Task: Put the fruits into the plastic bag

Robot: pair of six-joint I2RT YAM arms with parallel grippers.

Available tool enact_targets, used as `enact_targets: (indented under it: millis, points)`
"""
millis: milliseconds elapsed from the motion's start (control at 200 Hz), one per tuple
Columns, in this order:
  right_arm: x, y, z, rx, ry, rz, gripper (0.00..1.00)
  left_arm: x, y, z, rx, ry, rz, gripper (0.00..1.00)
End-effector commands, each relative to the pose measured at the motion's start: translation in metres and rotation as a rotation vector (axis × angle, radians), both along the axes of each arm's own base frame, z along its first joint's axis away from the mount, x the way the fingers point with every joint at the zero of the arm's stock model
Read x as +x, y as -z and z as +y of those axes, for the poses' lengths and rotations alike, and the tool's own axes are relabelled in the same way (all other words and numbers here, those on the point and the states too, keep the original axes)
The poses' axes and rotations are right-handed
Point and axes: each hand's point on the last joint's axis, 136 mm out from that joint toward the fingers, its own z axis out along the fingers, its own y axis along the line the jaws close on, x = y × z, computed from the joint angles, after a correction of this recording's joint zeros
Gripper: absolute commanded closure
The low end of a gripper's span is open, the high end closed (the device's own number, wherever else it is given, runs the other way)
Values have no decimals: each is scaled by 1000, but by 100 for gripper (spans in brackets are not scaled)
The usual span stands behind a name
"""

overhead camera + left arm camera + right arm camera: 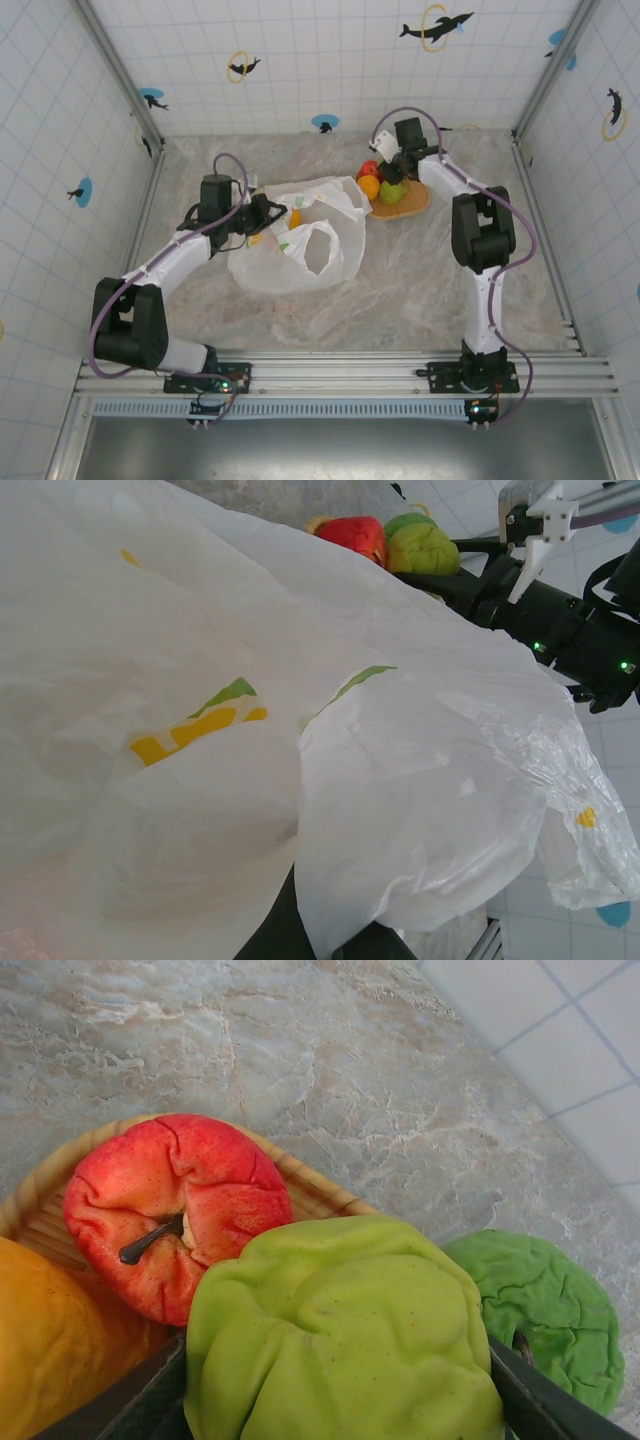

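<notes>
My left gripper [264, 213] is clamped on the bag [265, 270]; my right gripper [391, 172] straddles the green pear [340, 1330], and I cannot tell if it grips.

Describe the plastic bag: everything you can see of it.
The plastic bag is thin, white, translucent film, crinkled and printed with yellow citrus slices and green leaves. It lies slumped on the marble-look table, left of centre, with two handle loops on its right side. The left gripper is shut at the rim of the bag's mouth, apparently pinching the film, which drapes close over that wrist's camera. Its contents can't be made out.
</notes>
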Motion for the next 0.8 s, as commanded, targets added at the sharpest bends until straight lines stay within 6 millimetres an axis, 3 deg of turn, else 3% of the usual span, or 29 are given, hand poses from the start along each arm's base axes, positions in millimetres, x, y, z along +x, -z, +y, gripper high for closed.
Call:
enact_targets:
  millis: [0, 230, 445, 641, 796]
  points:
    - [2, -41, 8, 33, -13, -58, 49, 0, 5, 2, -19, -1, 23, 100]
    - [-16, -77, 5, 94, 12, -105, 51, -2, 4, -1, -39, 7, 27, 100]
    - [-58, -107, -3, 217, 74, -138, 51, -4, 2, -3, -66, 17, 35, 100]
    - [-141, -108, -6, 385, 161, -113, 52, -6, 0, -5, -85, 20, 31, 100]
    - [-214, -91, -4, 555, 173, -59, 53, -7, -1, -6, -91, 25, 29, 100]
